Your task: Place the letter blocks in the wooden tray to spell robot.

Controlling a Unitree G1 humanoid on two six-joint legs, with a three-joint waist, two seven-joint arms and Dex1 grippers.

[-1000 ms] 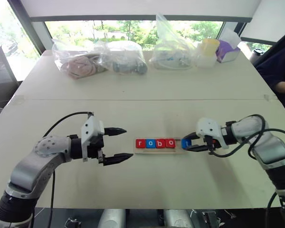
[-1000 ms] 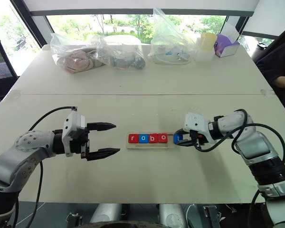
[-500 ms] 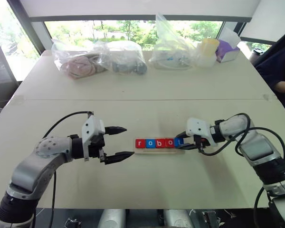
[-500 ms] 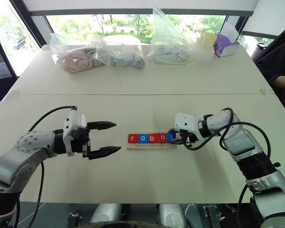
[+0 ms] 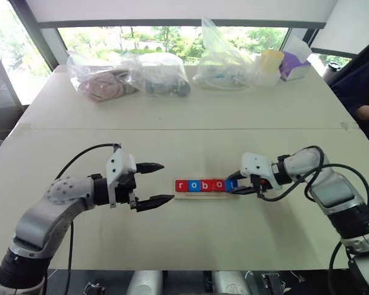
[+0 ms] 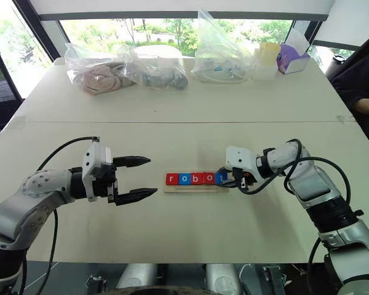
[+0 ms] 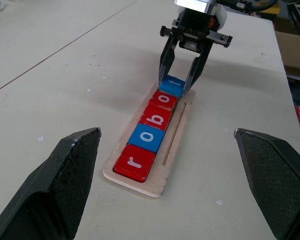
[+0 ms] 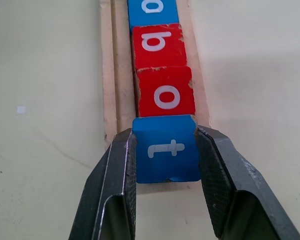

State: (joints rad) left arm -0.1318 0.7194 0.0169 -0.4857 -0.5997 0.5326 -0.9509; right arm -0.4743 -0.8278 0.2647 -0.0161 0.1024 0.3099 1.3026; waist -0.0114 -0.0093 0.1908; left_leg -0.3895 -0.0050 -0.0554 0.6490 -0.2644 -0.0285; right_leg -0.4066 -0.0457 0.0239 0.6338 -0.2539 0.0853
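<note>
While the left gripper (image 5: 152, 184) is hovering wide apart, the right gripper (image 8: 165, 150) is clamping the blue t block (image 8: 166, 149) at the tray (image 7: 177, 131) end nearest the counter's (image 5: 184, 110) right edge.

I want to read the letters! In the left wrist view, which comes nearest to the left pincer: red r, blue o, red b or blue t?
1. red r, at the wooden tray's near end
2. blue o, next along
3. red b, mid-row
4. blue t, far end, gripped by the right pincer
</note>
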